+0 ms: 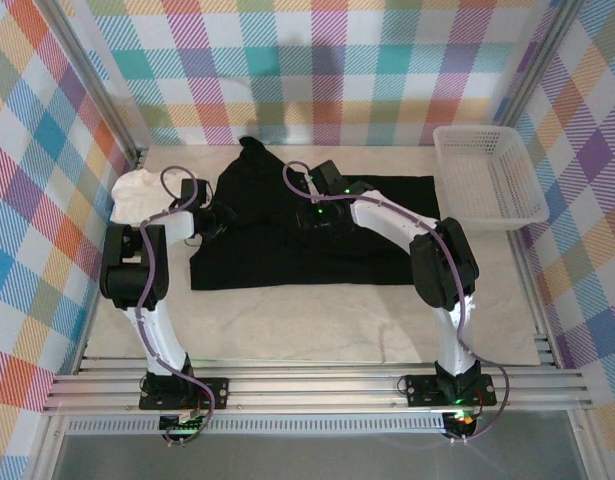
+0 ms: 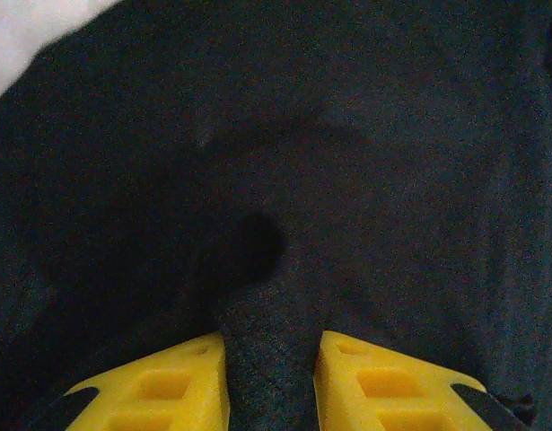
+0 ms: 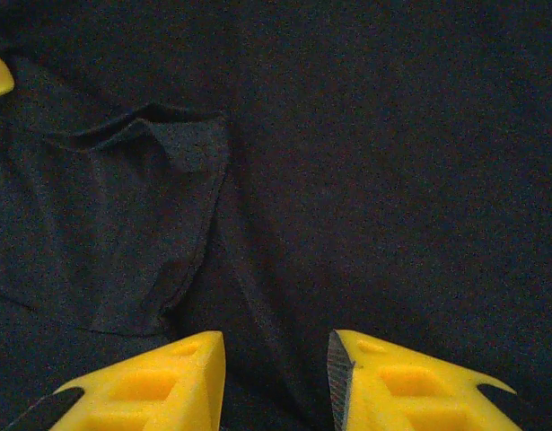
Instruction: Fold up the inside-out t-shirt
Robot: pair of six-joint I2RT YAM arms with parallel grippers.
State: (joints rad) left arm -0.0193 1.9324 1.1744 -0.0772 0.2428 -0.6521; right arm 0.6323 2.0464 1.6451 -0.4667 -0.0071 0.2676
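The inside-out t-shirt [image 1: 317,250] lies spread across the middle of the table [image 1: 307,330], a broad black sheet. Its lower hem runs nearly straight along the near side, and 1 dark flap reaches toward the back wall.

The left gripper [image 2: 271,382] sits at the shirt's left edge. Its 2 yellow fingers [image 2: 159,391] are drawn in close, with black cloth below the gap and none pinched between them. The cloth there lies flat and dark, and a pale patch shows at the top-left corner of the left wrist view.

The right gripper [image 3: 276,382] is over the upper middle of the shirt. Its 2 fingers stand moderately apart, with nothing clamped between them, and the black fabric runs smooth under the gap. To the left of the gripper in the right wrist view, a layer of the shirt lies folded over itself, with a stitched edge and a small turned-up corner.

A white basket [image 1: 507,215] stands on the table at the right rear, just beside the shirt's right end. Its lattice floor and walls show white throughout. A white garment [image 1: 137,192] lies bunched at the left rear, just beside the left arm and apart from the basket.
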